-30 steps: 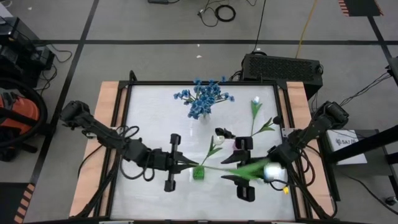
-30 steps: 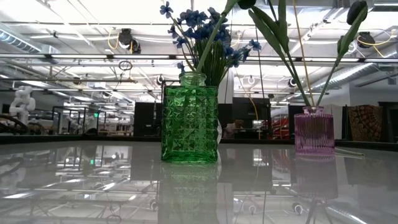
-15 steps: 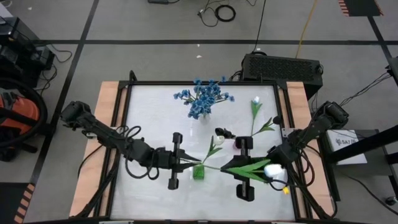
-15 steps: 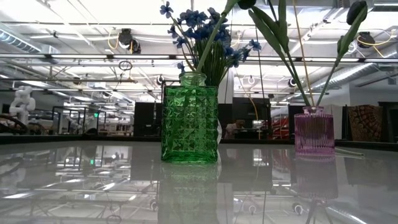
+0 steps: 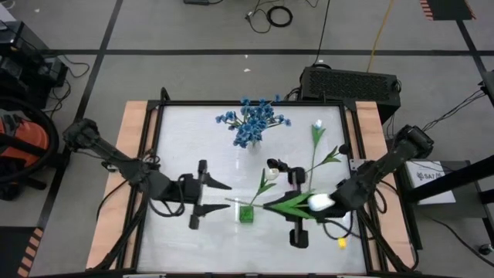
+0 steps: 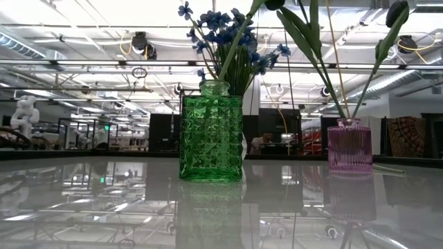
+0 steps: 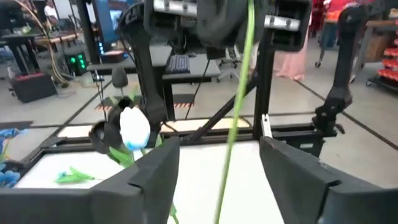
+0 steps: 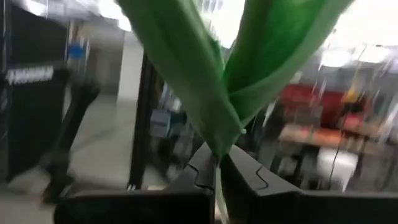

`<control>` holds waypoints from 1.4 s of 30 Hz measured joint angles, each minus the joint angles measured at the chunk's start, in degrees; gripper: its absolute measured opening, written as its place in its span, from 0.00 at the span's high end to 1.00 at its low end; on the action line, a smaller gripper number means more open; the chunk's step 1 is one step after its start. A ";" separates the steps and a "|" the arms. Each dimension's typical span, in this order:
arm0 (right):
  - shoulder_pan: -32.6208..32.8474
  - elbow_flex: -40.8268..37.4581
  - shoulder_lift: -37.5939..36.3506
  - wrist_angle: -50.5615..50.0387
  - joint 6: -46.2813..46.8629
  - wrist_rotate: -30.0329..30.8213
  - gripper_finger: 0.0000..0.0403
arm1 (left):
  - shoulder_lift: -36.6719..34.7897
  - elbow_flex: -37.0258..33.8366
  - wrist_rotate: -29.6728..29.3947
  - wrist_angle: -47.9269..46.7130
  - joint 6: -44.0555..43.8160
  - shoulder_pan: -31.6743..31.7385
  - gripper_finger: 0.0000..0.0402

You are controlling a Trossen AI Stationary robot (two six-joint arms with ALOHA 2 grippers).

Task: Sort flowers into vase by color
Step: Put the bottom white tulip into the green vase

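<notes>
My right gripper (image 5: 284, 204) is shut on a white tulip; its bud (image 5: 318, 202) lies back over the gripper and its bare stem end (image 5: 231, 201) points toward the table's left. My left gripper (image 5: 224, 194) is open left of that end. In its wrist view the stem (image 7: 235, 118) shows between the fingers, apart from both. A green vase (image 5: 246, 214) holds another white tulip (image 5: 267, 180). The pink vase (image 5: 296, 178) holds dark buds (image 5: 273, 164). Blue blossoms (image 5: 253, 122) stand at the far middle; what holds them is hidden. My right gripper pinches the tulip's stem between its two fingers, just where the long leaves spread from it (image 8: 217, 152). The fingers come about level from the table's right and lie roughly along the stem. The flower is lifted clear of the table and lies nearly level.
A black box (image 5: 351, 81) stands beyond the far right corner. Wooden rails (image 5: 135, 123) run along the table's left and right sides. In the low view the green vase (image 6: 211, 138) stands near and the pink vase (image 6: 349, 145) farther right.
My left gripper has opened, let go of the stem's end and drawn back toward the table's left edge. My right wrist has turned, and the tulip has swung with it, its bud shifting toward the table's left and a little toward the far edge.
</notes>
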 joint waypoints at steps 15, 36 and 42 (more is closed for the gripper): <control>-2.29 12.34 5.13 -28.43 13.96 -0.39 0.99 | 5.45 1.66 -0.71 7.78 2.95 -1.68 0.38; -3.45 12.34 5.15 -30.81 16.26 -0.15 0.98 | 13.99 8.24 -0.39 8.29 8.81 1.82 0.46; -4.27 12.34 5.15 -32.22 17.14 -0.09 0.98 | 14.32 8.24 0.81 8.75 9.28 2.09 0.66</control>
